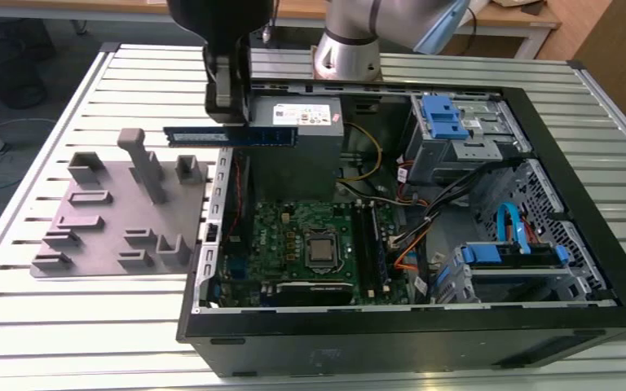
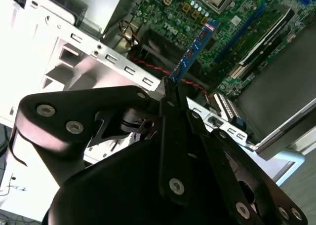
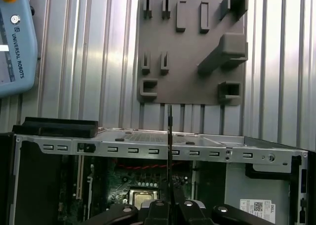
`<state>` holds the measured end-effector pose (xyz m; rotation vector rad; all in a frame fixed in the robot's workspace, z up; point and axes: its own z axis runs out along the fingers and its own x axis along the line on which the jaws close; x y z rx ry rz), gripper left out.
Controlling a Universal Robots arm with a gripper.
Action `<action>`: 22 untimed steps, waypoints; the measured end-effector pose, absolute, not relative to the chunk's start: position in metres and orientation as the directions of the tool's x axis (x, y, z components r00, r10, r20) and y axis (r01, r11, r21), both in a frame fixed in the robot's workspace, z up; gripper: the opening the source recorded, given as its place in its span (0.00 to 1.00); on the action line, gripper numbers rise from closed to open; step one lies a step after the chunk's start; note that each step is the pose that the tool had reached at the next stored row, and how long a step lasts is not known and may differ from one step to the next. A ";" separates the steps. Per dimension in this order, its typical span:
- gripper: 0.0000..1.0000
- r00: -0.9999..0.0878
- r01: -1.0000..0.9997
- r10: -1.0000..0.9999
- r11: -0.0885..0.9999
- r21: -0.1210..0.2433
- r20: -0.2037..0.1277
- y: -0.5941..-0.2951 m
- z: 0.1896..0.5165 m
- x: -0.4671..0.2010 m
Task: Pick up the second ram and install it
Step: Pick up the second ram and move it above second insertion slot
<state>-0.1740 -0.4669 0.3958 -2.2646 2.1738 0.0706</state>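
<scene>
Gripper [image 1: 228,120] pinching second ram [image 1: 267,136], prob. near mid, stick horiz. over PC case [image 1: 400,330].

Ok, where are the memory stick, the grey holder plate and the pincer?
memory stick [image 1: 270,136], exterior view, its flat side.
grey holder plate [image 3: 185,62], first wrist view, bare flat base.
pincer [image 2: 169,87], second wrist view, between the tips shut on the stick.

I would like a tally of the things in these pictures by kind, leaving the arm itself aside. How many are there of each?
Ram stick, the second ram, clamped in the gripper above the case: 1
Grey fixture plate: 1
Open computer case: 1
Teach pendant: 1
Total: 4
</scene>
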 end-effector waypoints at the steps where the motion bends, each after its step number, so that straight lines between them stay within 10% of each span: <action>1: 0.13 0.040 -0.999 -0.999 -0.041 0.030 -0.034 -0.467 0.396 -0.172; 22: 0.13 0.040 -0.998 -0.999 -0.041 0.039 -0.034 -0.467 0.396 -0.121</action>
